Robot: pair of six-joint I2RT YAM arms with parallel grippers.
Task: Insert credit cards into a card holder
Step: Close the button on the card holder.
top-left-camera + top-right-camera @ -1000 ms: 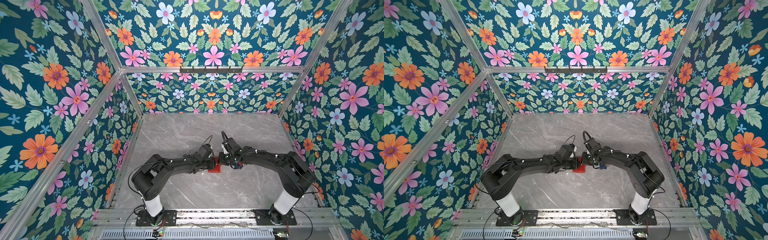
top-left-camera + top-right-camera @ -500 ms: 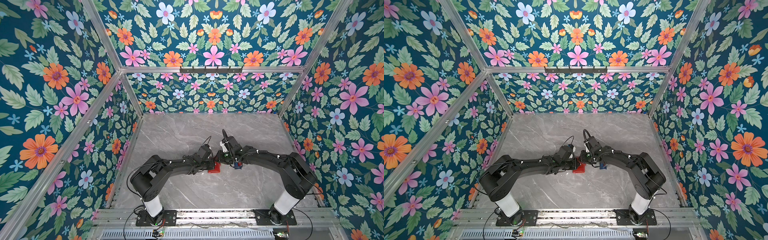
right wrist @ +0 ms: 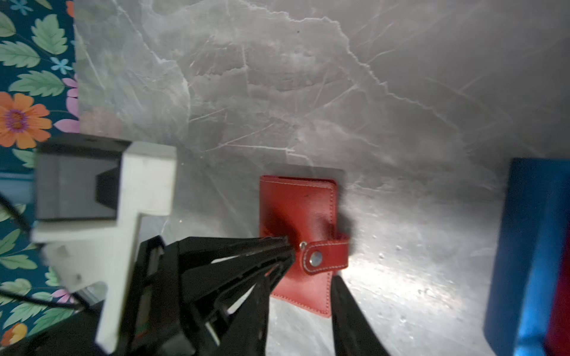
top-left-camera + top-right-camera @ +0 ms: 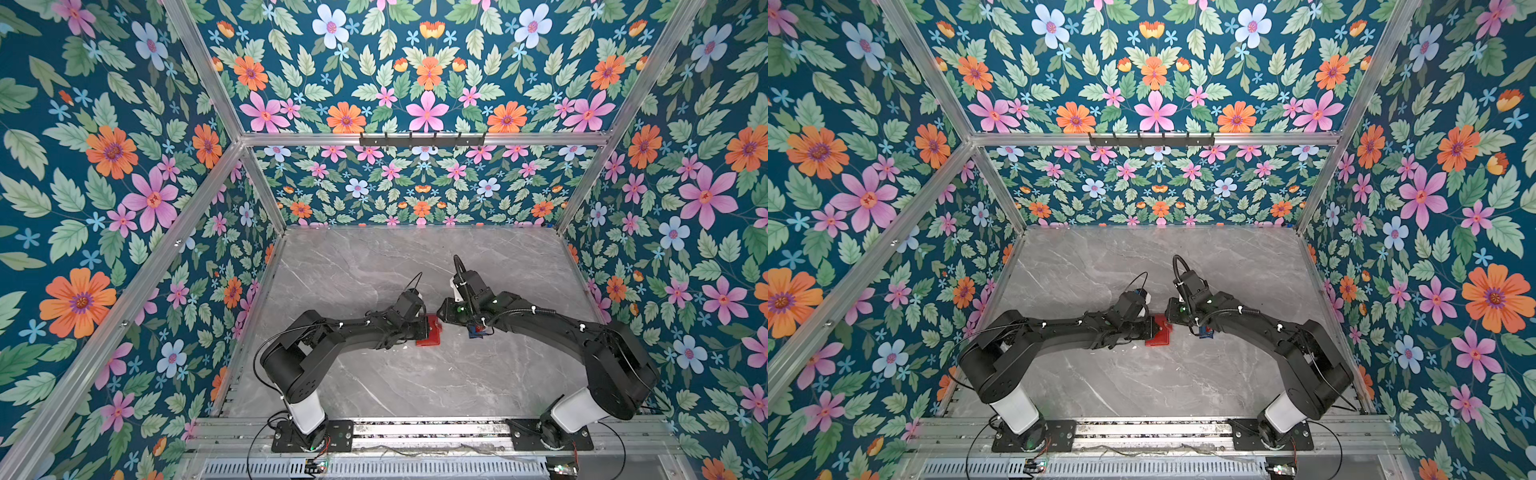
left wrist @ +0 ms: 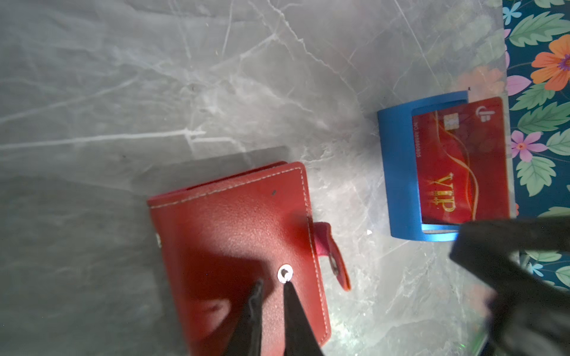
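Note:
The red card holder (image 4: 431,333) (image 4: 1162,332) lies closed on the marble table. Its snap tab (image 5: 331,255) curls over the edge, unfastened, beside the silver stud (image 5: 285,273). My left gripper (image 5: 273,286) (image 4: 424,328) rests its tips on the cover just by the stud, jaws nearly together with nothing between them. My right gripper (image 3: 298,289) (image 4: 443,318) hovers open over the holder's tab side (image 3: 324,259), empty. A red credit card (image 5: 456,160) marked VIP lies in a blue tray (image 5: 398,172).
The blue tray (image 4: 473,331) (image 3: 530,246) sits close under the right arm, right of the holder. Floral walls (image 4: 232,291) close in the table (image 4: 415,382) on three sides. The two arms meet over the table's middle.
My right gripper's jaws have parted from shut to open beside the tab. The left gripper stays pressed on the holder's cover, and the holder has not shifted.

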